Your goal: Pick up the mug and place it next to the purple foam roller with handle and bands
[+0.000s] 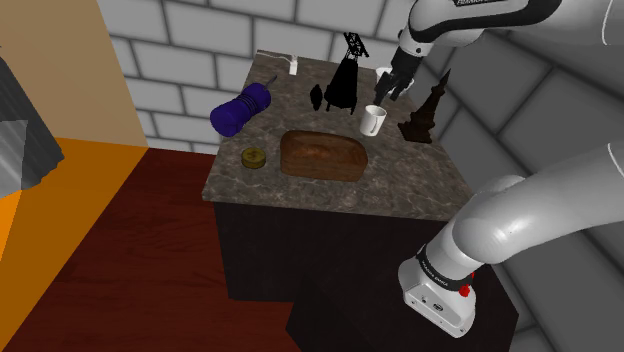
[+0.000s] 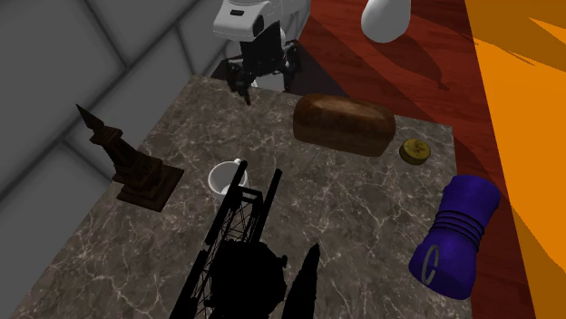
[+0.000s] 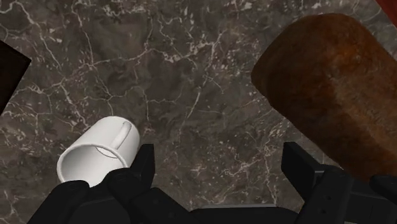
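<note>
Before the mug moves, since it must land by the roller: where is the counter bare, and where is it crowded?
Bare: the wide patch between roller, loaf and black tower; also the strip between loaf and mug. Crowded: around the mug, hemmed by statue and tower.

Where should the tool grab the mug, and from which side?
Probably from above, pinching the rim wall of the mug away from the handle. It stands upright with its mouth open, and the black tower and brown statue crowd its sides.
</note>
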Tool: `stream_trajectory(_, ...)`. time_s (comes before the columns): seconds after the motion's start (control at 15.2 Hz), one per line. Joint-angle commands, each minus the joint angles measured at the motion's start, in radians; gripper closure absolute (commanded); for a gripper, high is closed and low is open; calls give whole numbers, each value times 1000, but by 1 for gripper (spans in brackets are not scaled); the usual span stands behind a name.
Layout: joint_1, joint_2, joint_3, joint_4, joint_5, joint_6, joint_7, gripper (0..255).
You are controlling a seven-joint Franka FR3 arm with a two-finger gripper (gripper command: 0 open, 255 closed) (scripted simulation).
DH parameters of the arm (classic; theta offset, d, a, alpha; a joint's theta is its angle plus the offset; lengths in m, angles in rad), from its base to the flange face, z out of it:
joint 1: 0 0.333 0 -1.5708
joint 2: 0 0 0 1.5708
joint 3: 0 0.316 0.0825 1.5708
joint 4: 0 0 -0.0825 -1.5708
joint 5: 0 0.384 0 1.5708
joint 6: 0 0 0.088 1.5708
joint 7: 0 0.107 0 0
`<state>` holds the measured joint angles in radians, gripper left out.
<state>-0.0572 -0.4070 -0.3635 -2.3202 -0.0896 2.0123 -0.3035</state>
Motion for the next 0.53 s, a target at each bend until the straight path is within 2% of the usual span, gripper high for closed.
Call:
stream_trajectory(0.0, 1, 64, -42, 29, 15, 34, -60, 0)
stream_trajectory(0.26, 4, 204, -121, 102, 74, 90, -187, 0)
stream_trajectory(0.46, 0, 321, -171, 172, 145, 119, -293, 0)
